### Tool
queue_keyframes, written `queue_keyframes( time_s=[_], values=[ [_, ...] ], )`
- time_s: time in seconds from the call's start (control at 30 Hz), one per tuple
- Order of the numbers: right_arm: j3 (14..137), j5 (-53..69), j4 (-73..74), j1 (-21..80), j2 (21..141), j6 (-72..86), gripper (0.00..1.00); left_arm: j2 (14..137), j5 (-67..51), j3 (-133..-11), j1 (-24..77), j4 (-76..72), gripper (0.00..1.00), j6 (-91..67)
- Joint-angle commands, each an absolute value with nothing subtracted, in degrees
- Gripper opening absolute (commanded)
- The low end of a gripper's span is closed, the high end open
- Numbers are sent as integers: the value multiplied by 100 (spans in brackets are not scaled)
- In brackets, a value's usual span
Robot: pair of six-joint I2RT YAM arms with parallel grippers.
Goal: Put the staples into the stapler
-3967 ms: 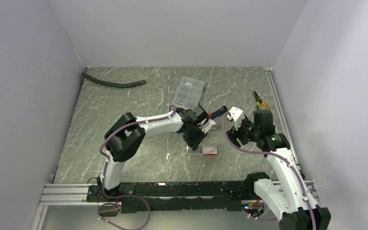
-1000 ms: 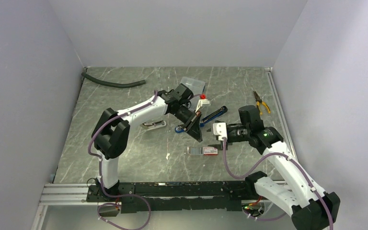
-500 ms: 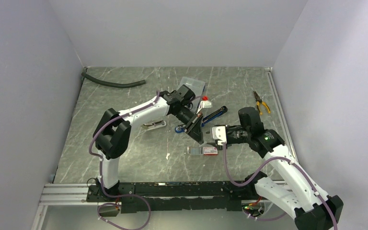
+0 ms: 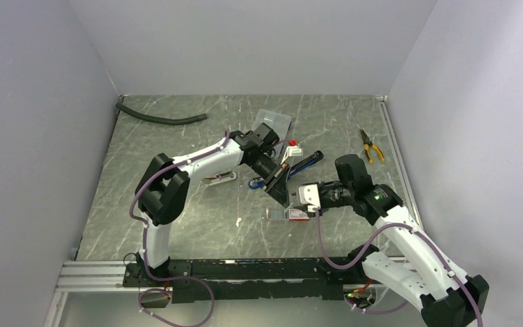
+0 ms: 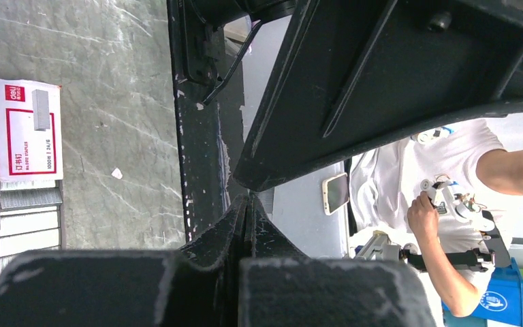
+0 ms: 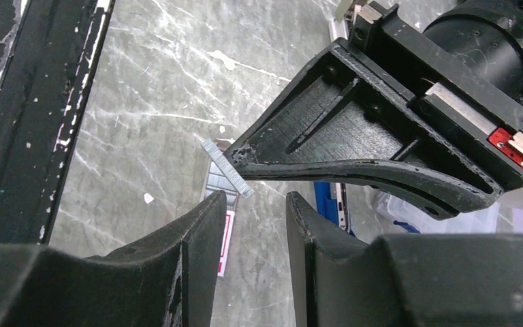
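On the table (image 4: 177, 225) | box (image 5: 24, 129) reads "deli", "24/6" | left hand (image 6: 236, 154) pinches staples (image 6: 227, 167) | right hand (image 6: 255, 204) parted beside them

Left fingers (image 5: 223, 235) pinched; right fingers (image 6: 201, 235) parted.

The box (image 4: 300, 214) is lying mid-table, its tray (image 4: 276, 214) of staples (image 5: 27, 225) jutting toward 9 o'clock. The stapler (image 4: 218, 178) is sitting at its 10 o'clock, the pliers (image 4: 370, 145) at 2 o'clock, the case (image 4: 277, 120) at 12 o'clock.
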State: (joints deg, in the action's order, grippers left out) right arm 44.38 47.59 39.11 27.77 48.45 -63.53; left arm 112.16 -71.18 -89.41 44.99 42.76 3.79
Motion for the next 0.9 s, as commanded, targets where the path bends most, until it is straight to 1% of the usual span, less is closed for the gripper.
queue_keyframes(
  time_s=[0.0, 0.3, 0.87],
  values=[
    [4502, 4722, 4189, 2838, 4852, -6659, 41, 11285, -7392, -9176, 4522, 4320, 3, 531],
    [4525, 4614, 4196, 2967, 4849, -6673, 41, 11358, -7412, -9237, 4533, 4394, 3, 566],
    [4981, 4331, 4463, 3150, 5101, -6835, 40, 11419, -7357, -9285, 4596, 4548, 3, 680]
  ],
)
